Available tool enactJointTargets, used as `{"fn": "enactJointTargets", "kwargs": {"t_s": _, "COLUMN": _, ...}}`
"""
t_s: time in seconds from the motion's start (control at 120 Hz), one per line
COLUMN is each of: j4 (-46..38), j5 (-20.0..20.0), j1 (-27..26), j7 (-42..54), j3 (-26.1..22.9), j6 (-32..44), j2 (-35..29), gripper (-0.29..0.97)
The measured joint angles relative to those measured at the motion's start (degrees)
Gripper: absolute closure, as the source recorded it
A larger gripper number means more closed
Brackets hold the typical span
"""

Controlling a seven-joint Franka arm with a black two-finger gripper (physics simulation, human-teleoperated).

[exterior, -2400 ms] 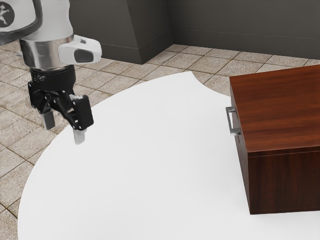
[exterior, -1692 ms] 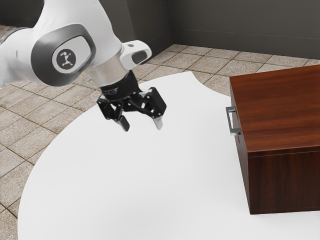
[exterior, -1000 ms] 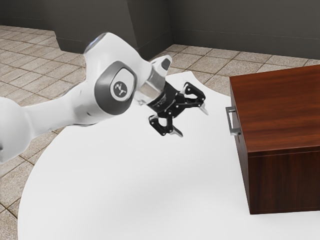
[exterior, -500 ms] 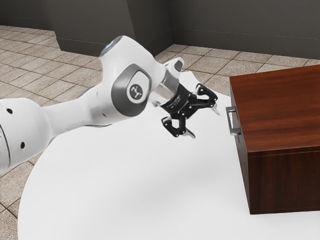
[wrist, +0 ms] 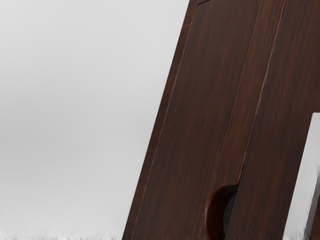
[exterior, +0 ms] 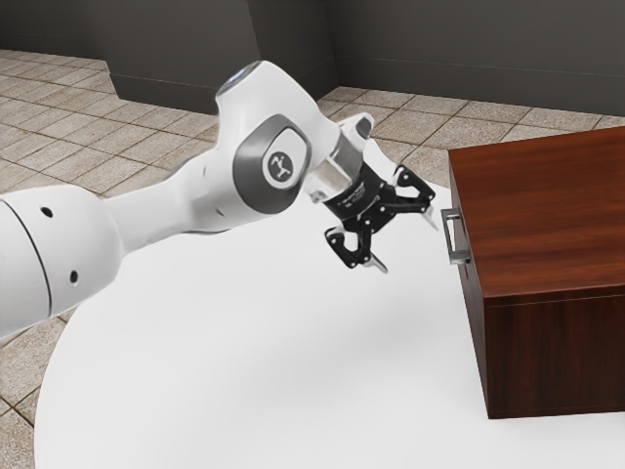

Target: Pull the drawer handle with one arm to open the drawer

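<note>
Exterior view: the drawer handle (exterior: 454,237), a small silver bar, is lying level along the face of the dark wooden box (exterior: 547,244) that looks toward the exterior view's left. That face is lying flush with the rest of the box. The box is sitting on the white round bench (exterior: 244,371), at the exterior view's right.

The pincer (exterior: 405,244) is hovering above the bench just beside the handle, on the exterior view's left of it, and is not touching it. Its two black fingers are spread wide apart with nothing between them, one tip pointing down close to the handle and the other reaching down toward the bench. The white arm (exterior: 195,205) is stretching in from the exterior view's left, low over the bench.

In the wrist view, the drawer front (wrist: 215,125) is showing as a slanted panel of reddish-brown wood against the pale bench (wrist: 75,100). The handle (wrist: 306,190) is appearing as a blurred light bar at the edge, near a dark rounded recess (wrist: 222,212) in the wood.

Around the bench, a tiled floor (exterior: 88,147) is running back to a dark wall (exterior: 469,39).
</note>
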Motion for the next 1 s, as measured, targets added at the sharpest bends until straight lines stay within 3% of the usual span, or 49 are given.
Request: {"fn": "enactJointTargets", "kwargs": {"t_s": 1.0, "j4": 1.88, "j5": 2.58, "j1": -3.45, "j7": -1.44, "j3": 2.0, "j6": -1.96, "j2": 1.6, "gripper": 0.0}}
